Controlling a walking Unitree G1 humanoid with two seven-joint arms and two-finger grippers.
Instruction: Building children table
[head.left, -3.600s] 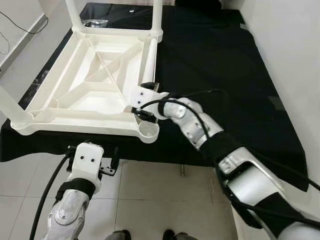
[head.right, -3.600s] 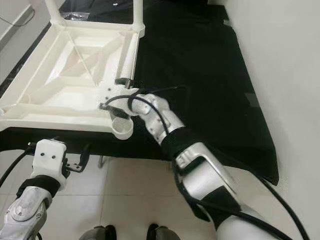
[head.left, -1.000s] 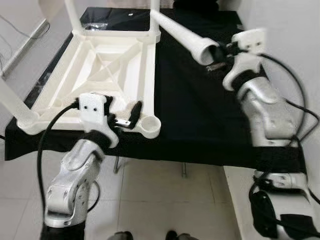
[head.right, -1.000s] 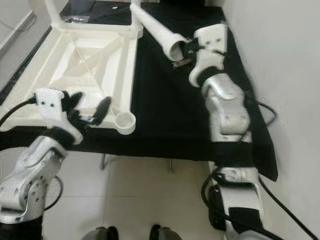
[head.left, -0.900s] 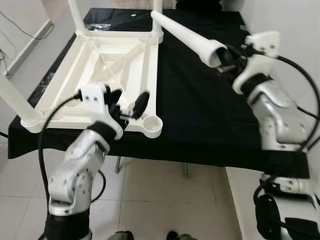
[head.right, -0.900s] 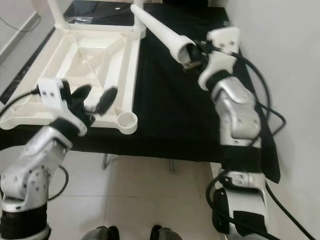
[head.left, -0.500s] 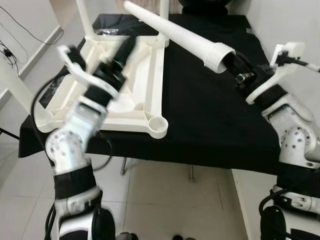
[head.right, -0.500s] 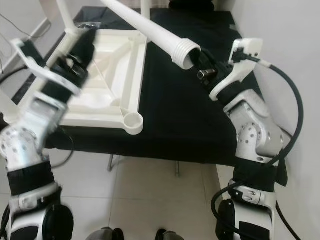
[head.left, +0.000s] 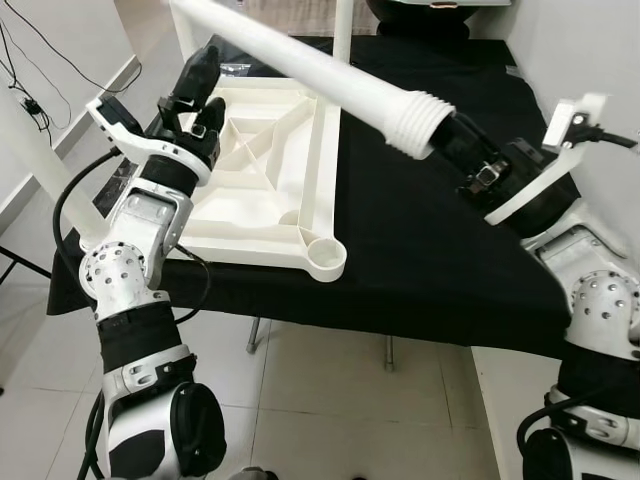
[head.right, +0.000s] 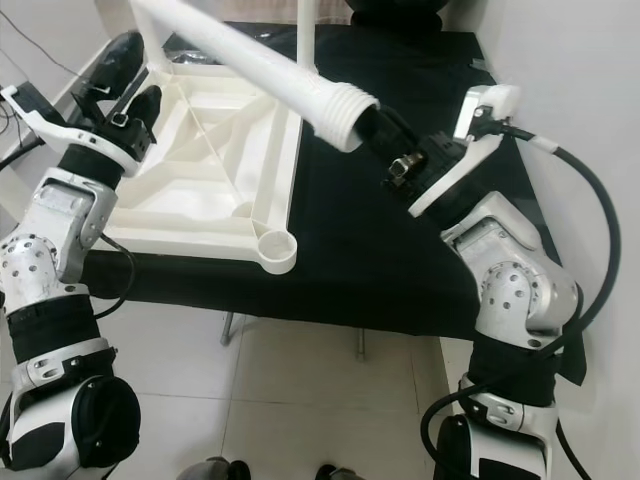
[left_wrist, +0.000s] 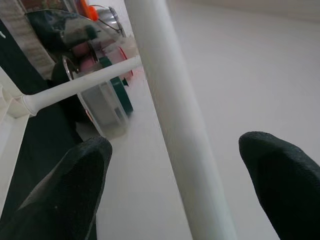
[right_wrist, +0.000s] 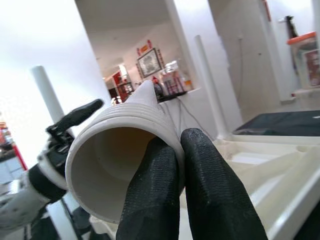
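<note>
You see the white children table top (head.left: 255, 170) lying upside down on a table covered with a black cloth (head.left: 430, 250), with its ribbed underside facing up. Some legs already stand upright in its corners: one at the far right corner (head.left: 342, 25) and one at the near left corner (head.left: 40, 165). The near right corner socket (head.left: 325, 258) is an open round ring with no leg in it. Your right gripper (head.right: 385, 135) is raised above the cloth, to the right of the table top, and it holds a loose white leg (head.left: 310, 70). Its jaws pinch the wall of the leg at the threaded end (right_wrist: 125, 150); in the right wrist view one black finger (right_wrist: 152, 195) lies inside the hollow tube and the other lies outside against the ribs. The leg is tilted, and from the gripper it reaches up and to the left over the table top. Your left gripper (head.left: 198, 90) is lifted over the left part of the table top, pointing up toward the loose leg. Its jaws are spread wide, and in the left wrist view a white leg (left_wrist: 175, 130) passes between the two fingertips (left_wrist: 82, 175) without touching them.
</note>
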